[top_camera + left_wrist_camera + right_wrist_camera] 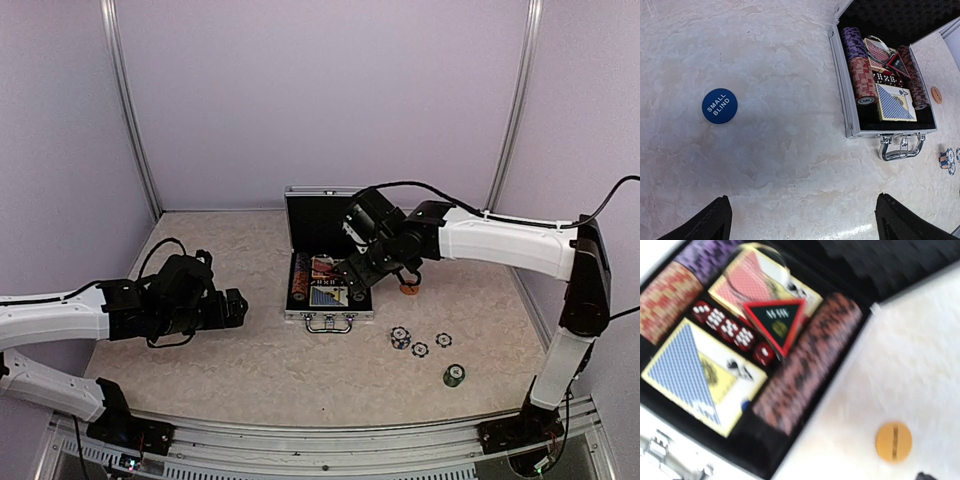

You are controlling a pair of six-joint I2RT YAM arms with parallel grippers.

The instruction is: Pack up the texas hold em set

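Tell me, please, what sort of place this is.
Probably a robot lab booth: plain lilac wall panels, aluminium frame posts, and a left arm and right arm bolted to a marble-look table.

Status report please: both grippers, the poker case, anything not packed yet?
Left gripper open, empty, above table near blue Small Blind disc. Right gripper over open case, jaws unclear. Loose chips, orange disc outside the case.

Silver case (842,85) with black lining; blue SMALL BLIND disc (719,105), white letters; red dice (722,325) with white dots.
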